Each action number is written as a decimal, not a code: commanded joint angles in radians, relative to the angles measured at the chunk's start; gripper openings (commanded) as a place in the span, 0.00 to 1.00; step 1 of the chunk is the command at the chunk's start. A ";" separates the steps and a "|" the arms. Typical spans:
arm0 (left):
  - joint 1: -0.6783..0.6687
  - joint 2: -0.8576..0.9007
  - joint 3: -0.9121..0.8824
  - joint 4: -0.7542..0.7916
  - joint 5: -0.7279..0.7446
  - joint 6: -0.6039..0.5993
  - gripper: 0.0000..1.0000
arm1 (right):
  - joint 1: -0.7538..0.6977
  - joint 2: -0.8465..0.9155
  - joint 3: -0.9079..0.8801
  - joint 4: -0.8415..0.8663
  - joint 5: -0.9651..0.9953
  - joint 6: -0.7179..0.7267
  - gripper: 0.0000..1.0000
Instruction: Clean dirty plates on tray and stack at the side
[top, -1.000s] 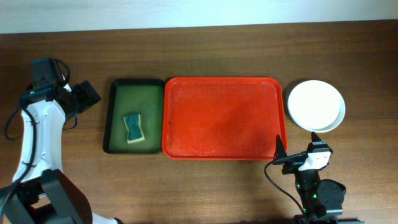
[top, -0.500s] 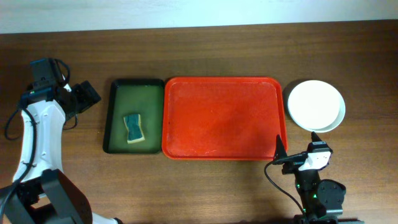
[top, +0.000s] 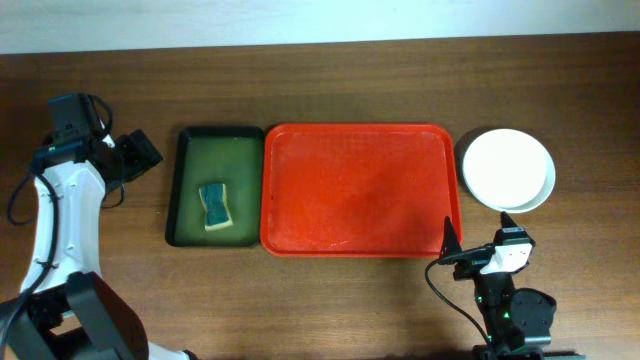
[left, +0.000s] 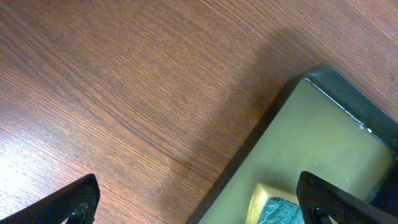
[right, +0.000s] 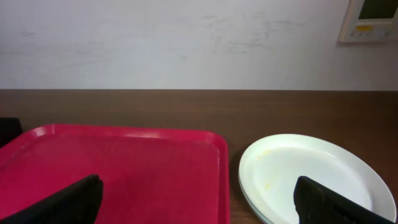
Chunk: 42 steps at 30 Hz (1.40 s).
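Red plastic tray (top: 355, 190): rectangular, rounded corners, raised rim, at the middle of the wooden table (top: 350, 80). Nothing lies on it.

Plates (top: 507, 168): stacked on the table just beside the tray's right edge, apart from it. The top plate is white. The right wrist view shows faint yellowish marks on its left part and further rims beneath; their colours cannot be told.

Dark green tray (top: 215, 160): narrower, its right rim against the red tray's left rim. It holds a sponge (top: 214, 205), blue-green on top with a yellow layer.

Left gripper (left: 199, 202): fingers spread wide, holding nothing, above bare wood left of the green tray's corner.

Right gripper (right: 199, 202): fingers spread wide, holding nothing, raised above the table by the red tray's near right corner and facing the red tray's right end and the plates.

Change from the frames half a second and one second earlier: none; arms, trays, sponge and plates lie as before.
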<state>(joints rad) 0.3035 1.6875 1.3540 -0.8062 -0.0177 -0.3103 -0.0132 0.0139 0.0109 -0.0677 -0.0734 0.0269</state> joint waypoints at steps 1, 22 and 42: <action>0.005 -0.020 0.008 0.000 0.003 -0.003 1.00 | -0.007 -0.010 -0.005 -0.005 -0.009 0.007 0.99; -0.013 -0.336 -0.005 0.000 0.003 -0.003 0.99 | -0.007 -0.010 -0.005 -0.004 -0.009 0.006 0.99; -0.114 -1.251 -0.834 -0.254 -0.004 -0.006 0.99 | -0.007 -0.010 -0.005 -0.005 -0.009 0.007 0.99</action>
<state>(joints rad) 0.1925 0.4850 0.5323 -1.0470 -0.0143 -0.3103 -0.0135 0.0128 0.0109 -0.0673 -0.0734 0.0269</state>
